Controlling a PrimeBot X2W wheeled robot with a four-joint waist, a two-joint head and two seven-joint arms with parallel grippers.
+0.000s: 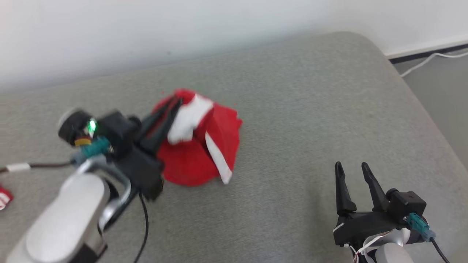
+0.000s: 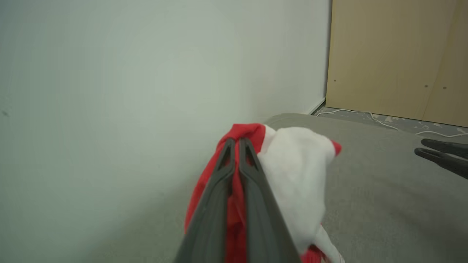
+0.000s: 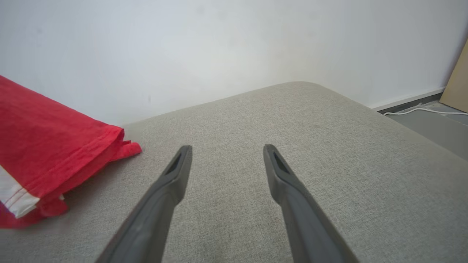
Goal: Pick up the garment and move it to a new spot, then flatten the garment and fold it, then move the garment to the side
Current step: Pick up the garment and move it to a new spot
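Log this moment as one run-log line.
left claw: shut on garment, bunched | right claw: open, apart from garment | surface: grey cushion

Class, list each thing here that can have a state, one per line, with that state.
left gripper: shut on a bunch of the garment.
right gripper: open, empty.
garment: crumpled on the grey cushion, not yet flattened or folded.
white cable: lying loose on the floor.
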